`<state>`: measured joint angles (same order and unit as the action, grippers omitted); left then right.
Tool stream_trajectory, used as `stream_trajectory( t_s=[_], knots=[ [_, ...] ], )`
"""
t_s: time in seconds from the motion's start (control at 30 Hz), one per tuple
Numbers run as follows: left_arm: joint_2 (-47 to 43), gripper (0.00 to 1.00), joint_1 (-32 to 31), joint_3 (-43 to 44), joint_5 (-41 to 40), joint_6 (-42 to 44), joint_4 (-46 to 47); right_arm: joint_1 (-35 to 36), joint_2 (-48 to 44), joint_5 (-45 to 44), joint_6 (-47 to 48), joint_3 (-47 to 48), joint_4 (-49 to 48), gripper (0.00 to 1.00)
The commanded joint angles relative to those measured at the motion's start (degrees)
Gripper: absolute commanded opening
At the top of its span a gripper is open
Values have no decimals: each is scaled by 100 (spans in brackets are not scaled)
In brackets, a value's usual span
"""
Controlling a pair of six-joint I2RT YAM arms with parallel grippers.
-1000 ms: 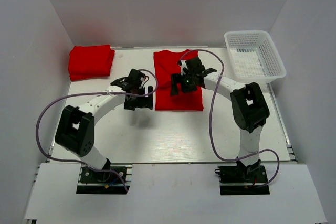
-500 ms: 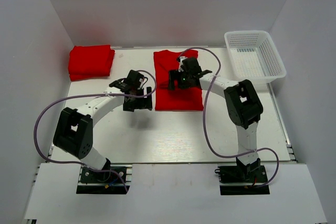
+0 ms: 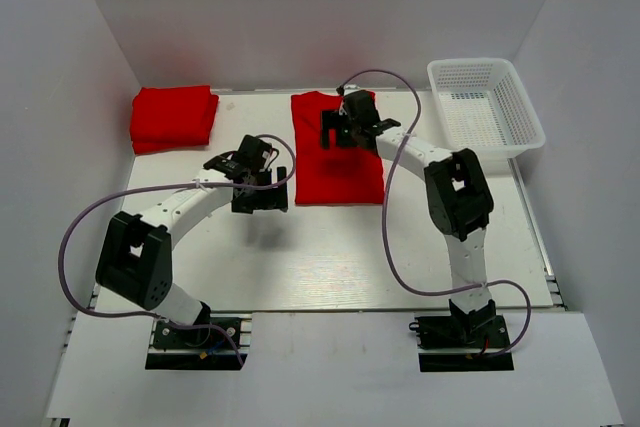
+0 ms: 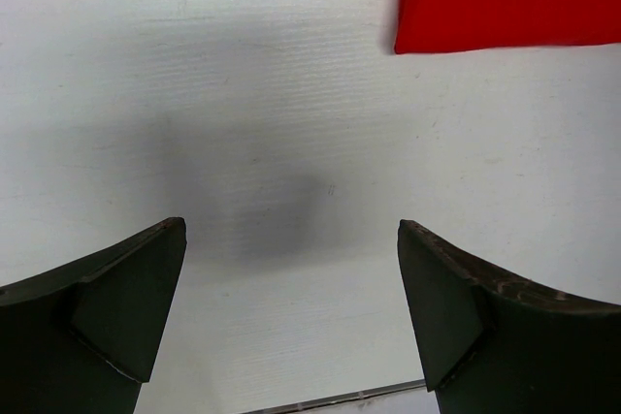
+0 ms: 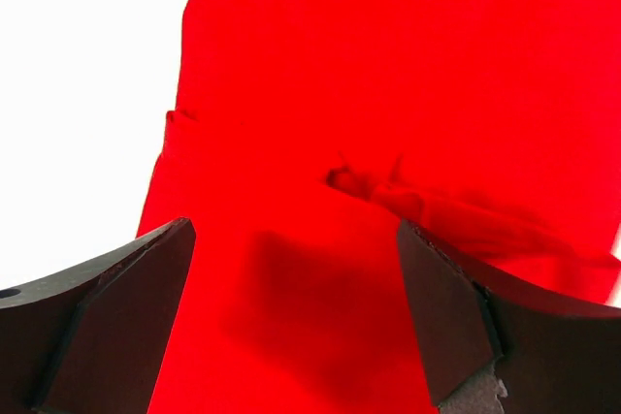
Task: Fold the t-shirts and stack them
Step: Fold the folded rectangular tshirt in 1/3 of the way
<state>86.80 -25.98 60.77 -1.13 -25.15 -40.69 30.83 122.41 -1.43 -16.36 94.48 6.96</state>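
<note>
I see right claw (image 5: 291, 230) wide open, empty, over the shirt (image 3: 340, 172) at far table (image 3: 330, 257) edge; left claw (image 4: 291, 230) likewise, beside it.

red t-shirt (image 3: 340, 175): folded lengthwise, lying flat, centre-back | folded red stack (image 3: 174, 115): neat, far-left corner

We are counting two robot arms, the left arm (image 3: 180, 205) and the right arm (image 3: 420, 159). Each is carrying one gripper, so there are two: the left gripper (image 4: 291, 239) and the right gripper (image 5: 291, 239). On the one table (image 3: 320, 257) we are seeing one spread red t-shirt (image 3: 340, 175) at twelve o'clock and one pile of folded red t-shirts (image 3: 173, 117) at ten o'clock. How many shirts are lying in this pile we are not managing to tell. One white mesh basket (image 3: 530, 119) is standing at two o'clock. Two purple cables (image 3: 68, 247) are looping, one per arm.
</note>
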Motion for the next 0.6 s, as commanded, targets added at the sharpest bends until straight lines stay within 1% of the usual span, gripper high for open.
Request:
stream_trajectory(
  t_s=[0.0, 0.03, 0.07, 0.1, 0.13, 0.2, 0.23, 0.3, 0.33, 0.43, 0.53, 0.57],
  knots=[
    [-173, 100, 23, 101, 182, 194, 280, -24, -717, -533, -8, -25, 384, 90],
    [-60, 100, 23, 101, 235, 194, 368, -16, -823, -568, -42, -217, 594, 90],
    [20, 100, 23, 215, 288, 194, 551, -24, -1224, -656, -60, -498, 648, 90],
    [125, 100, 23, 277, 358, 264, 605, -33, -1376, -831, -130, -674, 683, 90],
    [239, 100, 23, 364, 359, 265, 606, -33, -1674, -1006, -200, -1129, 875, 90],
    [626, 100, -30, 637, 359, 344, 685, -86, -2236, -1401, -341, -1457, 1052, 90],
    [775, 100, -30, 725, 420, 344, 685, -121, -2361, -1447, -350, -1954, 1088, 90],
    [1135, 100, -30, 918, 473, 405, 764, -147, -2765, -1596, -508, -2239, 1289, 90],
    [1241, 100, -30, 997, 473, 405, 834, -217, -2845, -1493, -509, -2623, 1299, 90],
    [1584, 100, -30, 1077, 350, 405, 948, -314, -3012, -1360, -605, -3038, 1457, 90],
    [1839, 100, -30, 1199, 350, 405, 1019, -428, -2951, -1324, -719, -3242, 1571, 90],
    [1988, 98, -30, 1200, 350, 405, 1115, -420, -2925, -1264, -728, -3251, 1519, 90]
  ],
)
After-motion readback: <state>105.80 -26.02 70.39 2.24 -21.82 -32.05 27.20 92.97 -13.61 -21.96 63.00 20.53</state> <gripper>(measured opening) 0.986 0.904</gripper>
